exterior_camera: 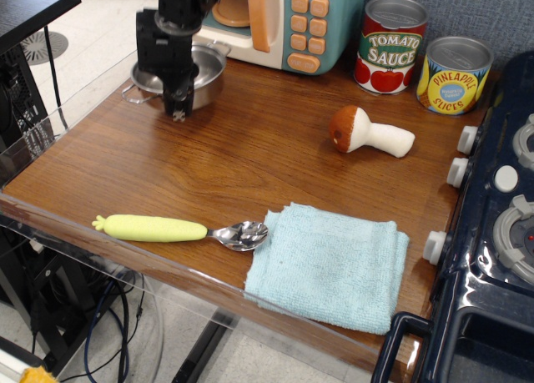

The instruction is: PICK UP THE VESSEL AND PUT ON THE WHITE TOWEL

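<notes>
The vessel (209, 73) is a small shiny steel pot with wire loop handles at the back left of the wooden counter, in front of the toy microwave. My black gripper (178, 103) comes down over its near rim, one finger outside the wall and the other inside, shut on the rim. The pot looks slightly tilted and just off the wood. The white towel (329, 266), a folded pale-blue terry cloth, lies flat at the front edge of the counter, far to the right and nearer the camera than the gripper.
A spoon with a yellow handle (150, 228) lies left of the towel, its bowl touching the cloth. A toy mushroom (367, 133) lies mid-counter. A tomato sauce can (390, 45) and a pineapple can (452, 74) stand at the back. A toy stove (501, 208) borders the right.
</notes>
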Motion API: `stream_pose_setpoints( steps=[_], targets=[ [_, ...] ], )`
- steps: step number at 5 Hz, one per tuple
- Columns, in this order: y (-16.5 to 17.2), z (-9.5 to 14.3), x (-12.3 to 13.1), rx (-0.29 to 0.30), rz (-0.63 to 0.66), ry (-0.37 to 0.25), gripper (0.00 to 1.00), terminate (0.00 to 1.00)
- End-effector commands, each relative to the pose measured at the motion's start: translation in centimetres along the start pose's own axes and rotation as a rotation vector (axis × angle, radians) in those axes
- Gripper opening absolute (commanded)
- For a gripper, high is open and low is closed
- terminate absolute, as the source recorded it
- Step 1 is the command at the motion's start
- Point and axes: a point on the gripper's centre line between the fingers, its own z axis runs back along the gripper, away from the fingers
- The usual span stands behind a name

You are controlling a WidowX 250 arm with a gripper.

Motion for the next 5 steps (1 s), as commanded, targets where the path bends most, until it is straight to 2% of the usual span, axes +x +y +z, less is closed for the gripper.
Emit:
stream_pose_setpoints(
  steps=[1, 2, 3, 5],
  targets=[
    [6.6, 7.9, -2.2, -0.13, -0.155, 0.171, 0.0, 0.0],
    [11.6, 8.7, -3.3, -0.109, -0.254, 0.233, 0.0, 0.0],
    [15.6, 8.7, -4.3, -0.102, -0.358, 0.242, 0.0, 0.0],
    [19.0, 7.4, -6.0, -0.101, -0.483, 0.225, 0.0, 0.0]
  ],
)
